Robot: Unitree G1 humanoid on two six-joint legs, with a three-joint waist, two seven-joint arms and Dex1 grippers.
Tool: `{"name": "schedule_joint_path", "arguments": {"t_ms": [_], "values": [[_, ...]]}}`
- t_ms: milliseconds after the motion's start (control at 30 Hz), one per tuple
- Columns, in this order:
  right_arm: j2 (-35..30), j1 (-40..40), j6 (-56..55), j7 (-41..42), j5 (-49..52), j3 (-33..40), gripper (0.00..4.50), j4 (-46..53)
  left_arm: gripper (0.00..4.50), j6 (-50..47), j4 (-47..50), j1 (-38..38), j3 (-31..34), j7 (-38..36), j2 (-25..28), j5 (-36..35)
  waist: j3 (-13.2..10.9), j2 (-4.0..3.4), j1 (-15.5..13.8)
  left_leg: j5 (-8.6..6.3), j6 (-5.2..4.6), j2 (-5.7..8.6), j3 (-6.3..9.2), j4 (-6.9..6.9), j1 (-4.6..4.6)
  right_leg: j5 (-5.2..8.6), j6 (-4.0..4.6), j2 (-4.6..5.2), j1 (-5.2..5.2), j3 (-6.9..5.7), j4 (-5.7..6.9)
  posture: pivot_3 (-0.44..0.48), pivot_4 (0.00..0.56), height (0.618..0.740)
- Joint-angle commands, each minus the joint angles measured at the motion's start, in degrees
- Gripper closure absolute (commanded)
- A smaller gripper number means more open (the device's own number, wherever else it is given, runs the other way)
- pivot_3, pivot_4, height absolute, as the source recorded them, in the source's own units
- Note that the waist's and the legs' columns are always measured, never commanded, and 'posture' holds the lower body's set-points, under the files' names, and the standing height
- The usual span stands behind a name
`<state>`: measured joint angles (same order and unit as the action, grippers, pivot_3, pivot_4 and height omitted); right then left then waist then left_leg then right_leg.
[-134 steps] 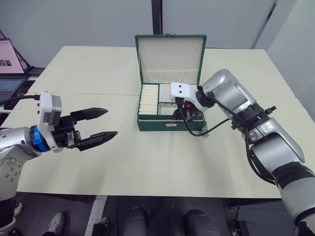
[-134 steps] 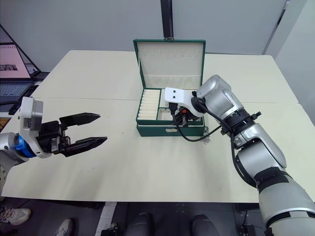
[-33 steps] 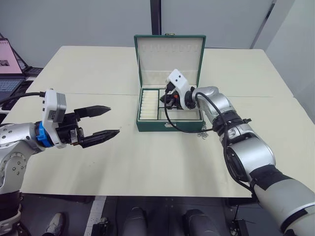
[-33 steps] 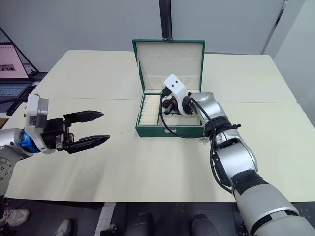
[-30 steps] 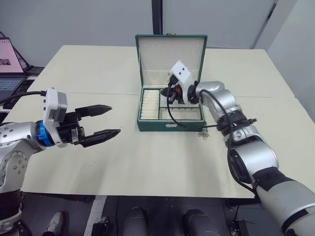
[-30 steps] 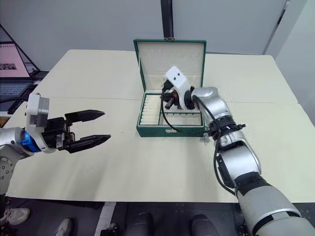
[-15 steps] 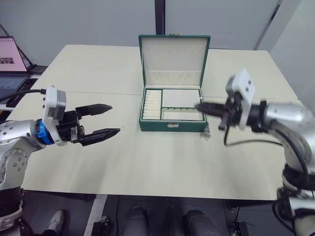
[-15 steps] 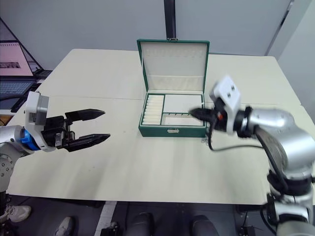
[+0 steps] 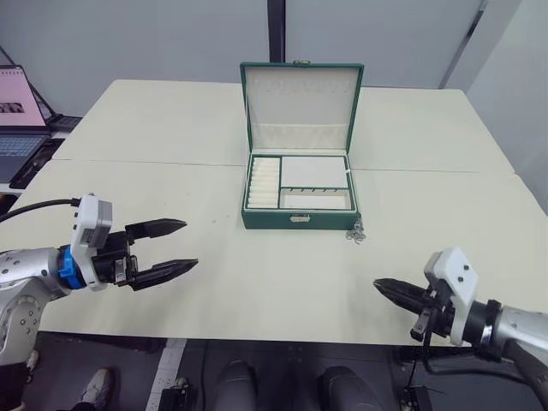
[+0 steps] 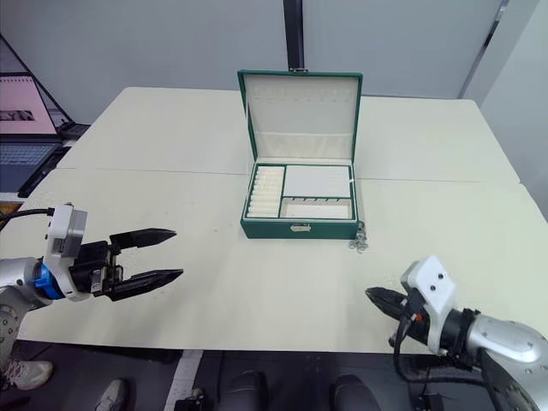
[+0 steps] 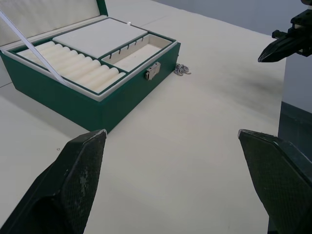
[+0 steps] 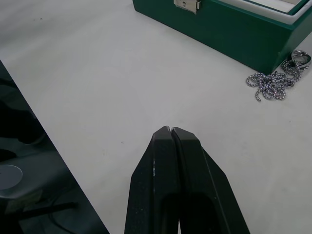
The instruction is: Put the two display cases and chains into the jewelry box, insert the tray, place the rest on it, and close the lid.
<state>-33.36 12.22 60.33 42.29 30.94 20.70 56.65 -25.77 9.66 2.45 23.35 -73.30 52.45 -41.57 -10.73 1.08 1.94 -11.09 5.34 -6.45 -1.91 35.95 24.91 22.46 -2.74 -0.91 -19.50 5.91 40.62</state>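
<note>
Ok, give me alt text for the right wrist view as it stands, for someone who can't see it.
The right gripper, jaws shut and empty, hovers over the cream table. Ahead of it stands the front wall of the dark green jewelry box with its silver clasp, and a small silver chain lies on the table close beside the box.

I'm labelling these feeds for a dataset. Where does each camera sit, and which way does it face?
Head stereo pair: looks forward and down over the table at the jewelry box; both arms show.
Left wrist: looks along the open left end effector at the box and chain.
Right wrist: looks along the shut right end effector at the same chain.
</note>
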Motion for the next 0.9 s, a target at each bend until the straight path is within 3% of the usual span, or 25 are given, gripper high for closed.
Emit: {"name": "schedule_joint_path", "arguments": {"t_ms": [33, 67, 233, 567, 667, 900], "values": [[-0.69, 0.48, -2.07, -0.57, 2.63, 0.99, 4.48, 0.95, 0.00, 0.65, 1.84, 0.37, 1.82, -0.36, 0.40, -1.11, 0.03, 0.04, 0.00, 0.00, 0.00, 0.00, 0.00, 0.01, 0.00, 0.00, 0.00, 0.00, 0.01, 0.00, 0.00, 0.000, 0.150, 0.737], [-0.80, 0.20, -1.41, -0.44, 4.14, 1.48, 4.48, 0.37, 0.00, 0.59, 1.93, 0.61, 1.64, -0.38, 0.41, -1.19, 0.03, 0.05, 0.01, 0.00, 0.00, 0.00, 0.00, 0.01, 0.00, 0.00, 0.00, 0.00, 0.02, 0.01, 0.00, 0.000, 0.150, 0.737], [-2.39, -0.56, 0.92, -2.66, 9.17, 4.23, 3.51, -0.26, 0.00, -0.44, 3.69, 3.03, -0.07, -0.87, 0.58, -2.49, 0.04, 0.07, -0.10, 0.00, 0.00, 0.01, 0.02, 0.00, 0.00, 0.00, 0.00, 0.00, 0.06, -0.01, -0.02, 0.000, 0.150, 0.737], [-2.55, -3.88, 2.95, -13.05, 16.05, 5.16, 0.99, 0.94, 0.00, -1.74, 3.90, 10.38, -5.31, -0.69, -0.81, -3.29, 0.05, 0.09, -0.06, 0.00, -0.01, 0.03, 0.07, 0.00, -0.01, 0.00, 0.01, -0.01, 0.15, -0.02, -0.11, 0.000, 0.150, 0.737], [-3.34, -4.44, 2.97, -14.93, 18.09, 5.61, 0.01, 0.47, 0.00, -1.30, 3.99, 10.94, -5.89, -0.92, -0.79, -2.67, 0.05, 0.09, -0.10, 0.00, -0.01, 0.03, 0.07, 0.02, -0.01, -0.01, 0.01, 0.00, 0.17, -0.02, -0.11, 0.000, 0.150, 0.737], [-4.44, -6.29, 2.01, -19.15, 20.69, 4.30, 0.01, -0.96, 0.00, -2.69, 12.23, 10.03, -7.52, 2.42, 0.29, -1.28, 0.06, 0.09, -0.09, 0.00, -0.01, 0.03, 0.07, 0.02, -0.01, 0.00, 0.01, 0.00, 0.19, -0.03, -0.13, 0.000, 0.150, 0.737]]}}
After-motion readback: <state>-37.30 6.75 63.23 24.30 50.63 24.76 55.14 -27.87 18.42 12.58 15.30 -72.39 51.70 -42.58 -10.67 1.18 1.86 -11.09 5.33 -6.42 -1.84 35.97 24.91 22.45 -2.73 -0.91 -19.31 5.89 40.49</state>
